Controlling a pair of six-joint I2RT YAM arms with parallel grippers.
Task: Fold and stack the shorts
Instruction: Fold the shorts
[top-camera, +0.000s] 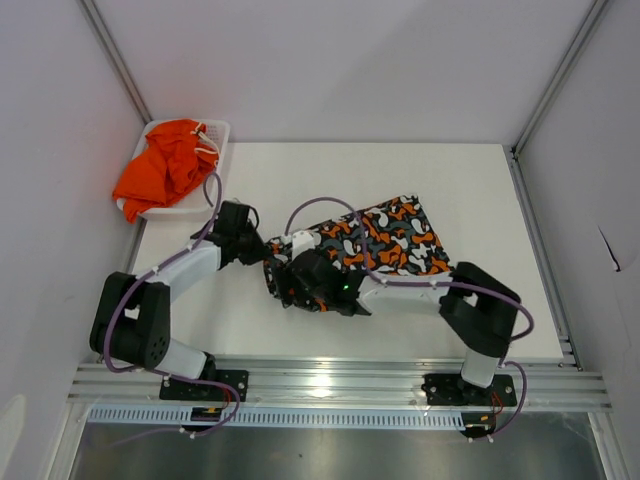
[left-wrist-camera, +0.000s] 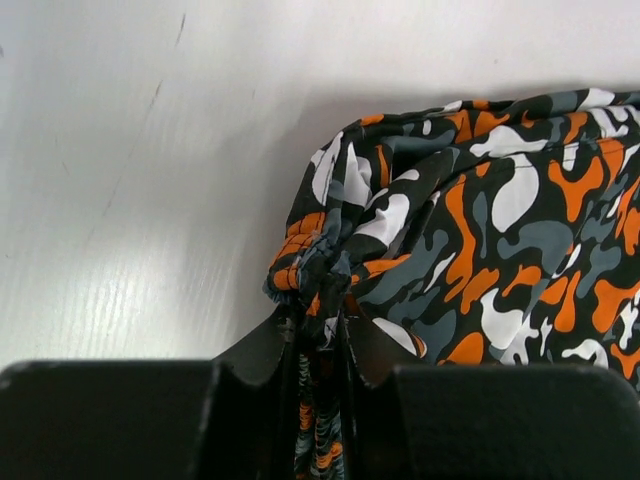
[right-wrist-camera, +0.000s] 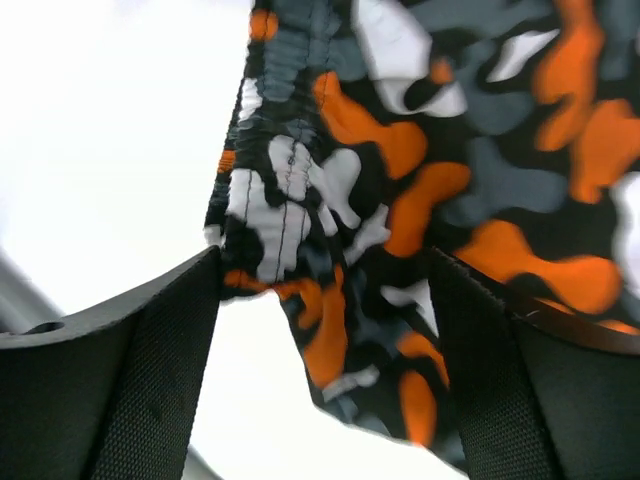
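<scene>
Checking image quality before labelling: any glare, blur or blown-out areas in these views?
Top view: sharp, glare on the metal rail. Left wrist: patterned shorts in focus, soft shadow beside them on the table. Right wrist: the shorts slightly blurred, table behind blown out white.

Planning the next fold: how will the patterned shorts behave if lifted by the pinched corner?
Probably floppy: the patterned shorts bunch and wrinkle where the left gripper pinches them, so the rest would likely drape. Likely light: the fabric looks thin. On the smooth table they may slide rather than unfold.
</scene>
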